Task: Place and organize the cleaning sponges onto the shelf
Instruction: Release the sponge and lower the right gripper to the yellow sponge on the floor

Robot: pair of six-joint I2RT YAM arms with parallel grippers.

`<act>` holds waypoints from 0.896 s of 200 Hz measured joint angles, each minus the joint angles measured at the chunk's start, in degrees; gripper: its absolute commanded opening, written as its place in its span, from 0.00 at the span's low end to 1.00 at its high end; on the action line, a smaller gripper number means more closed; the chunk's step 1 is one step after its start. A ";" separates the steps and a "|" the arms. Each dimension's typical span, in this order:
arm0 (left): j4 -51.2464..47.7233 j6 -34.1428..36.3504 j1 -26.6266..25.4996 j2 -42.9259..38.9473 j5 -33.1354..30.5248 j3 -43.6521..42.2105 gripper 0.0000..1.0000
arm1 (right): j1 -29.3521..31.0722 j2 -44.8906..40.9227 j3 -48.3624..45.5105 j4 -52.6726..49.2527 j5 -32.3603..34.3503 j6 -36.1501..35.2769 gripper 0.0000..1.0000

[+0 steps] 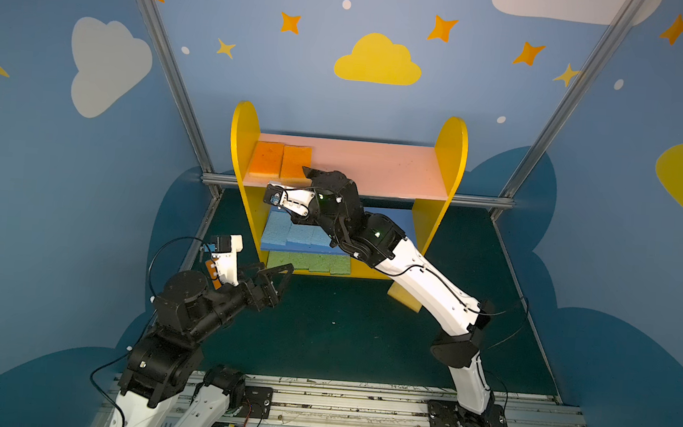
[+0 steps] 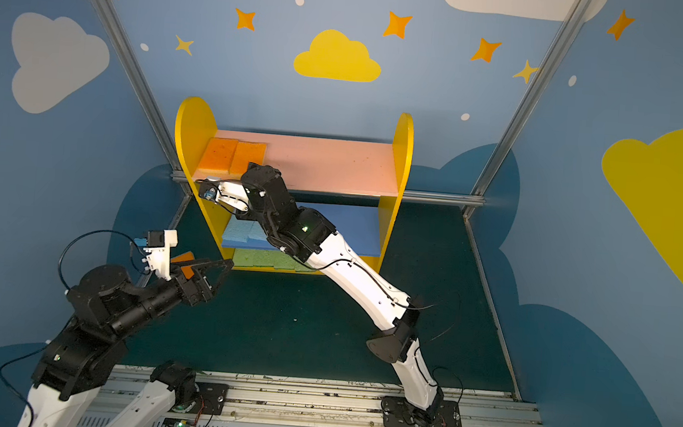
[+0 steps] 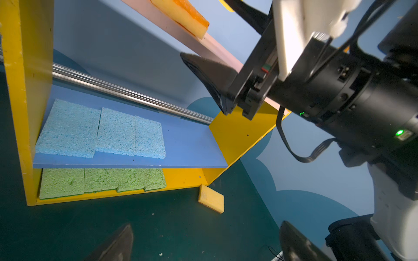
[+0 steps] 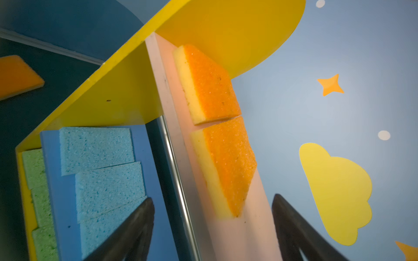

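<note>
The shelf [image 1: 246, 132] stands at the back of the mat. Two orange sponges [image 1: 267, 158] [image 4: 210, 85] lie side by side at the left of its pink board [image 1: 376, 167]. Three light blue sponges [image 3: 70, 128] lie on the blue board, and several green ones [image 3: 101, 180] on the bottom board. My right gripper [image 1: 307, 172] [image 4: 212, 198] is open at the pink board's front edge, just short of the second orange sponge [image 4: 228, 162], and holds nothing. My left gripper [image 1: 285, 272] [image 3: 205, 226] hangs open and empty over the mat. A yellow-faced sponge [image 1: 402, 297] [image 3: 211, 198] lies by the shelf's right foot. An orange one [image 2: 185, 264] lies on the mat beside the left wrist.
The right arm [image 1: 422, 275] reaches across the front of the shelf's lower boards. An aluminium rail [image 1: 478, 200] runs behind the shelf, with slanted posts at both back corners. Painted walls close the sides. The arms' base rail [image 1: 358, 403] runs along the front of the dark green mat [image 1: 342, 339].
</note>
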 measured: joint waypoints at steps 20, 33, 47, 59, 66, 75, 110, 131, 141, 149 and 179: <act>0.04 0.02 0.00 0.76 0.87 0.83 0.99 | 0.00 -3.17 -3.41 -1.90 -0.87 2.56 0.82; 0.07 0.07 0.00 1.14 1.60 1.18 0.99 | 0.00 -5.90 -6.36 -2.60 -1.53 4.55 0.82; 0.37 0.07 0.00 1.97 2.73 1.36 0.99 | 0.00 -9.86 -10.29 -3.41 -2.14 7.13 0.82; 0.96 -0.13 -0.20 2.99 3.74 1.20 0.99 | 0.00 -14.14 -14.32 -3.87 -2.78 10.29 0.82; 1.86 -0.33 -0.55 3.65 4.22 0.68 0.99 | 0.00 -17.22 -17.20 -3.87 -3.26 12.66 0.82; 3.23 -0.70 -1.40 4.46 4.50 -0.39 0.98 | -0.02 -22.01 -21.73 -3.80 -3.69 15.96 0.82; 7.69 -1.07 -12.81 10.25 0.13 -4.79 0.97 | -1.79 -44.46 -44.04 -2.25 -7.52 31.10 0.81; 11.82 -0.87 -20.50 15.52 -3.82 -6.73 0.97 | -6.99 -57.75 -57.86 -1.03 -10.03 41.40 0.80; 14.21 -0.92 -22.64 17.66 -5.18 -8.20 0.97 | -10.03 -63.21 -64.06 -1.18 -10.80 46.10 0.80; 16.17 -1.07 -23.85 19.30 -6.23 -9.62 0.97 | -12.63 -67.45 -68.87 -1.20 -11.17 49.68 0.81; 23.63 -1.92 -27.96 25.29 -9.88 -14.21 0.98 | -22.38 -79.08 -83.08 -3.04 -13.99 61.22 0.82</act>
